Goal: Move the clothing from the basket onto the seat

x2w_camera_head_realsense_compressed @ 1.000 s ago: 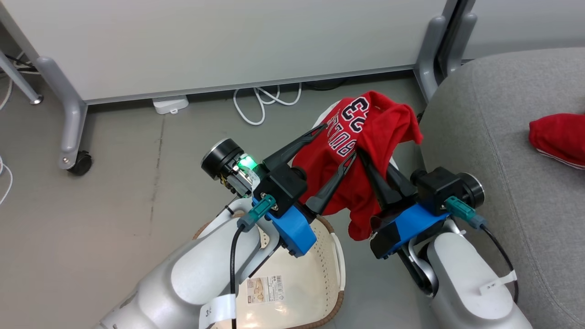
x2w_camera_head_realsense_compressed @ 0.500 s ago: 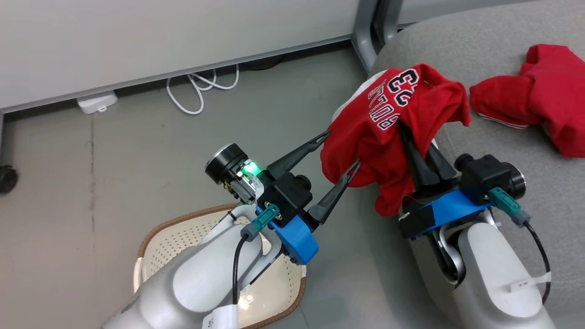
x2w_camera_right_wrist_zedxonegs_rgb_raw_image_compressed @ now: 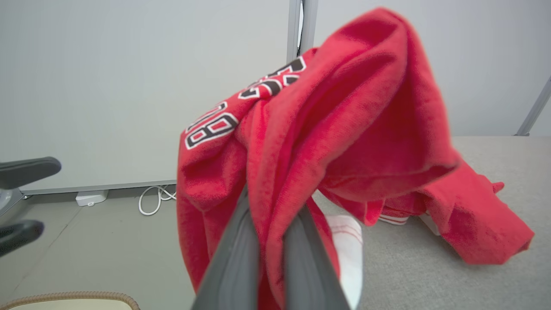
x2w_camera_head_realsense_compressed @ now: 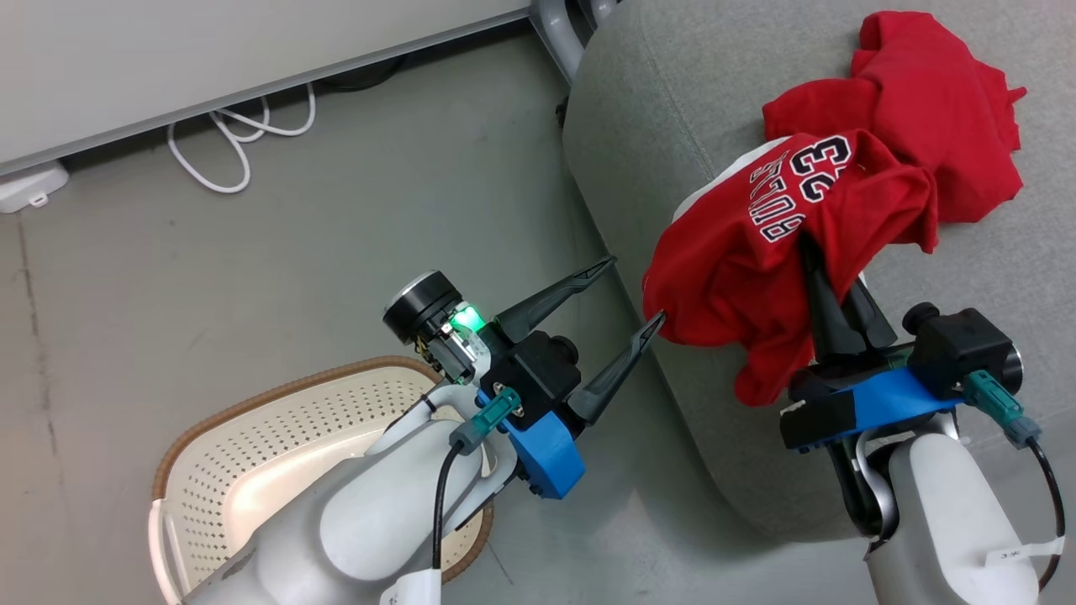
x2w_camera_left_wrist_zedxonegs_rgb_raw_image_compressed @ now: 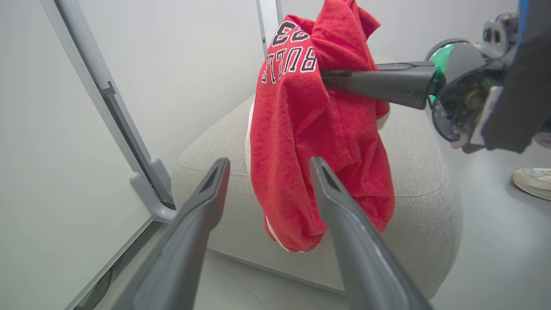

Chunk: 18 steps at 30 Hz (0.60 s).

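Jersey: the soft red jersey with black-and-white "23" lettering [x2w_camera_head_realsense_compressed: 723, 277] hangs bunched over the rounded edge of the large grey fabric seat [x2w_camera_head_realsense_compressed: 656, 126]. You cannot tell whether it touches the seat.
Long axis: straight down from the pinch, hem lowest.
Right claw [x2w_camera_head_realsense_compressed: 811, 260]: clamped on the jersey's upper fold, so this is your carrying arm.
Way to go: the seat's middle lies beyond the claw, toward the crumpled red garment [x2w_camera_head_realsense_compressed: 933, 109] lying there.
Left claw [x2w_camera_head_realsense_compressed: 635, 290]: spread wide and empty, just beside the hanging fold, between the seat and the cream perforated plastic basket [x2w_camera_head_realsense_compressed: 277, 378].

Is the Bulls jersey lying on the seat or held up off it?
Held up: the right hand is shut on the jersey, hanging bunched by the seat's edge.
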Available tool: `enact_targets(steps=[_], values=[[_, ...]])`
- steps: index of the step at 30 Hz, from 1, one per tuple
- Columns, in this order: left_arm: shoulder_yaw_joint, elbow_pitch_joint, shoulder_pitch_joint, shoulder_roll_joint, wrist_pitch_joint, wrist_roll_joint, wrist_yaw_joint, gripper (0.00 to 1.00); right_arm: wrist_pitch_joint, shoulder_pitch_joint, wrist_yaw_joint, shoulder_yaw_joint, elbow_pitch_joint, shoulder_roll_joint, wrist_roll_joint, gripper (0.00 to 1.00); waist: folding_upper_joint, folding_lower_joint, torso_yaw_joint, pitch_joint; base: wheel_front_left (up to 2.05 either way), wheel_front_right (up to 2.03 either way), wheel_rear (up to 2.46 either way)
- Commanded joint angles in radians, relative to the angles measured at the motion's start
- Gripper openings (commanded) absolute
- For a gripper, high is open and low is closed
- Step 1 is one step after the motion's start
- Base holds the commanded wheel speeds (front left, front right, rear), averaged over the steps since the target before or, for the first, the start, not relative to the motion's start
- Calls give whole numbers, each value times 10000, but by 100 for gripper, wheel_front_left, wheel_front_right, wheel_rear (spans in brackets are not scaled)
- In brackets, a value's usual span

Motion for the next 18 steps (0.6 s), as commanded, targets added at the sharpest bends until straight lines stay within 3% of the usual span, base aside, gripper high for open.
enact_targets(steps=[1,11,18], values=[[-1,22,-18,52,-42,81,3,100,-6,124,1,-45,-83,14,58,0,0,0,-202,154,0,0,0],[-142,66,-193,55,-43,109,-102,100,-6,408,1,-386,-377,15,269,0,0,0,-322,366,0,0,0],[-72,15,-420,116,-34,137,-58,100,-6,-334,1,-411,-663,14,99,0,0,0,-160,666,0,0,0]])
